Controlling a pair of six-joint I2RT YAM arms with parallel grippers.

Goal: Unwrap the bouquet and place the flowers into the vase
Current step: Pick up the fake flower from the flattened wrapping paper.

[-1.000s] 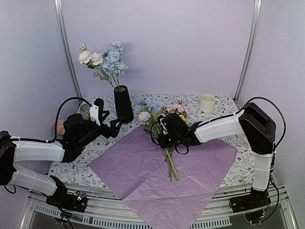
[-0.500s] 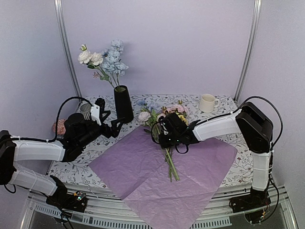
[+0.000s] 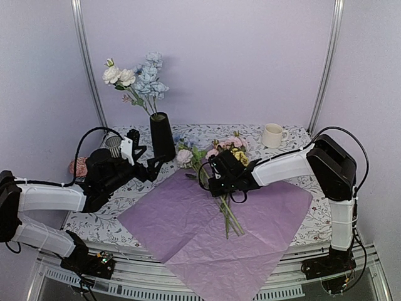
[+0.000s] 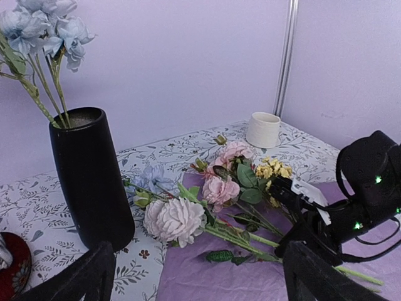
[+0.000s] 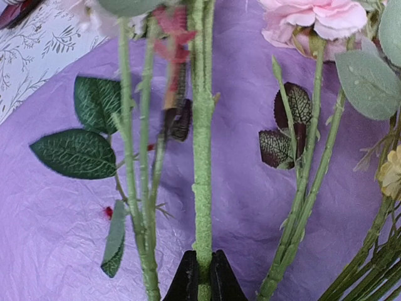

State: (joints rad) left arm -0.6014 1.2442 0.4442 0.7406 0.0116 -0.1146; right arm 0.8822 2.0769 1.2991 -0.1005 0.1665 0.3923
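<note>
High rear overview, low left-wrist view, perhaps downward right-wrist close-up; flowers (image 3: 229, 145) common.

Vase (image 3: 162, 135) black; paper (image 3: 188, 232) lilac; tablecloth (image 3: 294, 141) white, leaf-print; mug (image 3: 272, 135) cream; flowers (image 4: 219, 188) pink, blue, yellow.

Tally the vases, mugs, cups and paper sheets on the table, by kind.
black vase: 1
cream mug: 1
striped cup: 1
purple paper sheet: 1
Total: 4

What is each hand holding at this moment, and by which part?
The right hand is shut on one thick green flower stem, pinching it on the bare stalk, well away from the blooms. The left hand is open and holds nothing.
</note>
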